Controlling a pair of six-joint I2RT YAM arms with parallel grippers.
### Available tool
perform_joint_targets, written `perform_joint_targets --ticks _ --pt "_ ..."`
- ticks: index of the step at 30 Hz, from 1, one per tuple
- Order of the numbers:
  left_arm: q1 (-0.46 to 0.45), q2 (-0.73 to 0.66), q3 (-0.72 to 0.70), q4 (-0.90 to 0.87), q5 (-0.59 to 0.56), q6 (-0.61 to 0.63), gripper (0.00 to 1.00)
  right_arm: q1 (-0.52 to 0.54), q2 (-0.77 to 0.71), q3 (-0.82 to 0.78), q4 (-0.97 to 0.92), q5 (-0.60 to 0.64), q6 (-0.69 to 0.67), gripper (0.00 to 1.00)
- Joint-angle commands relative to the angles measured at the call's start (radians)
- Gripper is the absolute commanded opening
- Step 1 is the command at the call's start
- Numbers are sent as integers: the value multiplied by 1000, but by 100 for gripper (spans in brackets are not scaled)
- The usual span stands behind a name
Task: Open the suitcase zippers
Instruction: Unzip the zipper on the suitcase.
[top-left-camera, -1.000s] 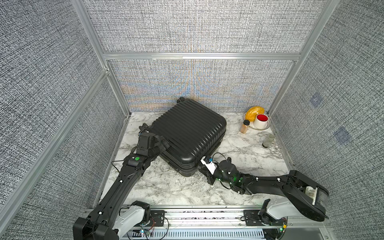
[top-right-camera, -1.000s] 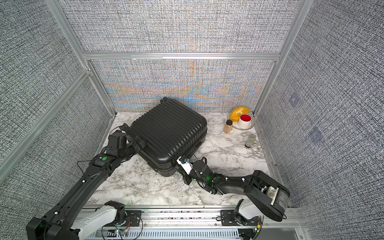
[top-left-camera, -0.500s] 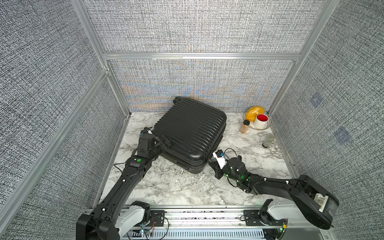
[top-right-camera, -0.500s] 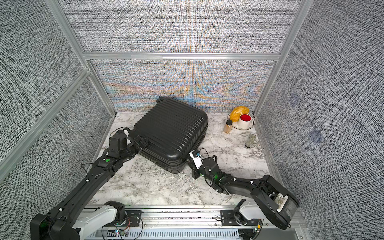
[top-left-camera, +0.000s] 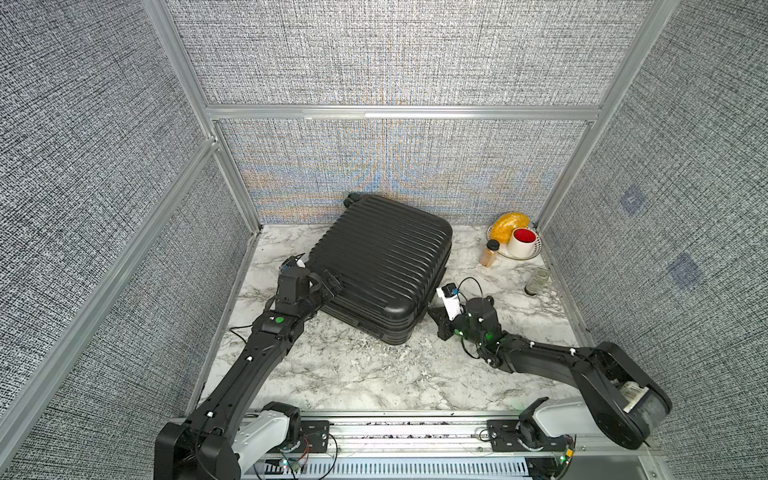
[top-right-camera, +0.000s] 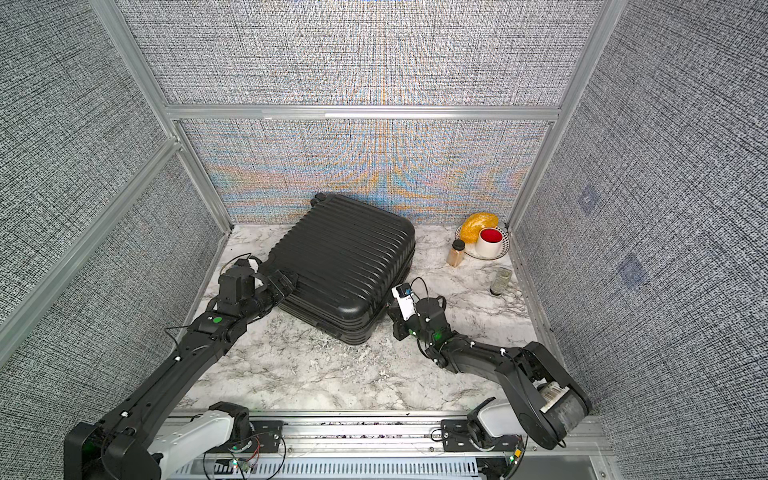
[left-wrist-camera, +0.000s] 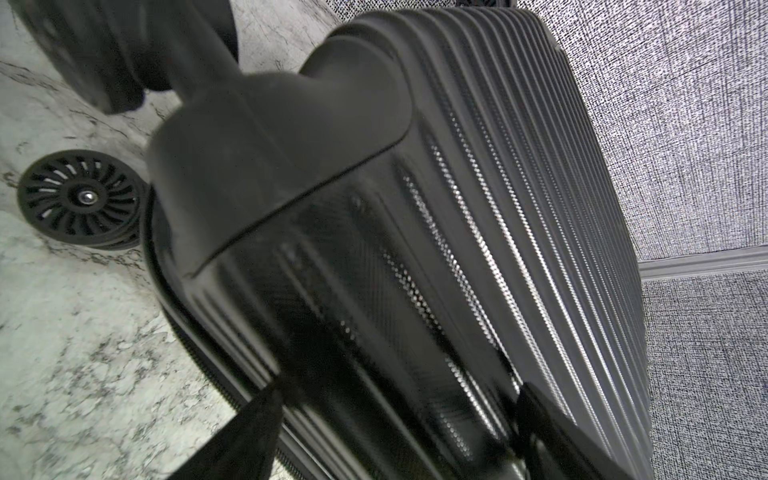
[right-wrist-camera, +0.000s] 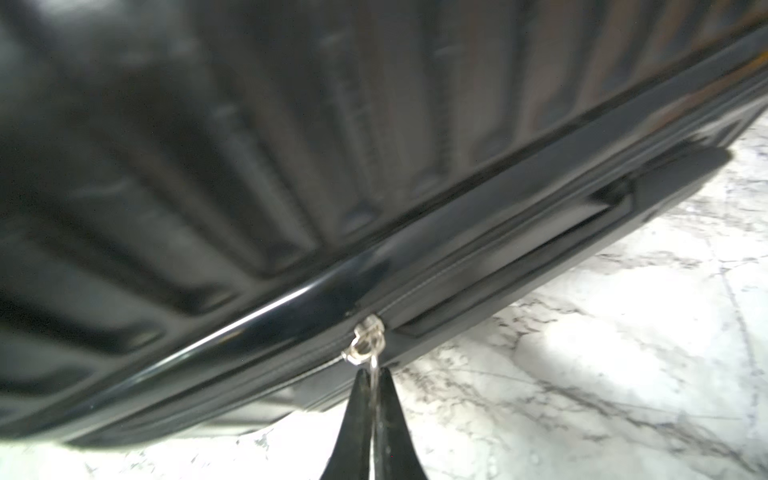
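Pinching just the thin silver zipper pull (right-wrist-camera: 368, 345) on the black ribbed suitcase (top-left-camera: 382, 266), the right claw (right-wrist-camera: 374, 376) could slip; the left claw (top-left-camera: 328, 291) was spread.

- Suitcase (top-left-camera: 382, 266): main obstacle. It lies flat and skewed at back centre, one corner near the back wall (top-left-camera: 395, 174).
- Front strip: bare table (top-left-camera: 353, 374) between case and rail (top-left-camera: 374, 432), open between the two arms.
- Left lane: narrow, between case and left wall (top-left-camera: 124, 249). It is filled by the left arm (top-left-camera: 257, 357). The left gripper (top-left-camera: 328, 289) is spread wide over the case's near-left corner, and a wheel (left-wrist-camera: 79, 199) juts out beside it.
- Right lane: the right gripper (right-wrist-camera: 374, 386) is pinched on the zipper pull (right-wrist-camera: 365, 345) at the case's side. The right arm (top-left-camera: 540, 361) lies low across front right.
- Back right corner: plate (top-left-camera: 538, 248), cup (top-left-camera: 523, 242), bread (top-left-camera: 508, 224), jar (top-left-camera: 489, 253), glass (top-left-camera: 537, 281). Open marble lies between these and the case.
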Motion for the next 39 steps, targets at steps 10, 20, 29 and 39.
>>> perform_joint_targets --ticks 10,20,29,39 --pt "7 20 -19 -229 -53 53 88 -129 98 96 10 -13 -42 0" --pt "8 19 -15 -241 -52 65 88 -255 203 210 -7 -100 -37 0" --pt "7 19 -17 -245 -51 67 87 -346 329 390 -56 -173 -23 0" --pt "9 26 -9 -247 -52 73 87 -403 434 565 -133 -219 -22 0"
